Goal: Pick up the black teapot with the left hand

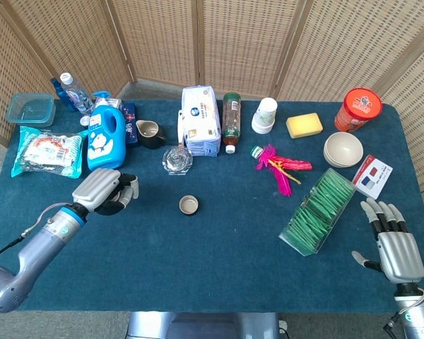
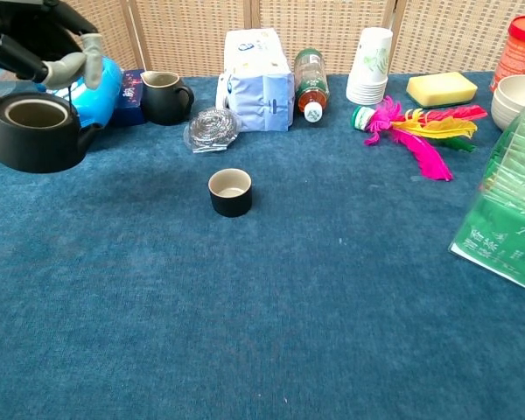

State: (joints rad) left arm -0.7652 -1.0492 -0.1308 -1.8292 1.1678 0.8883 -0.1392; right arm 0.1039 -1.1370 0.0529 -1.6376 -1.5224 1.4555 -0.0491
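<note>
The black teapot (image 2: 39,134) hangs in the air above the blue table, lidless, its spout toward the right. My left hand (image 2: 57,48) grips its thin wire handle from above. In the head view the left hand (image 1: 102,191) covers most of the teapot (image 1: 120,203), which shows only as a dark rim under the fingers. My right hand (image 1: 393,241) is held open above the table's front right corner, fingers spread, holding nothing; the chest view does not show it.
A small black cup (image 2: 230,192) stands mid-table, right of the teapot. Behind it lie a blue detergent bottle (image 1: 104,138), a black pitcher (image 2: 164,96), a steel scourer (image 2: 212,129) and a tissue pack (image 1: 200,120). A green tea-bag box (image 1: 318,210) lies at right.
</note>
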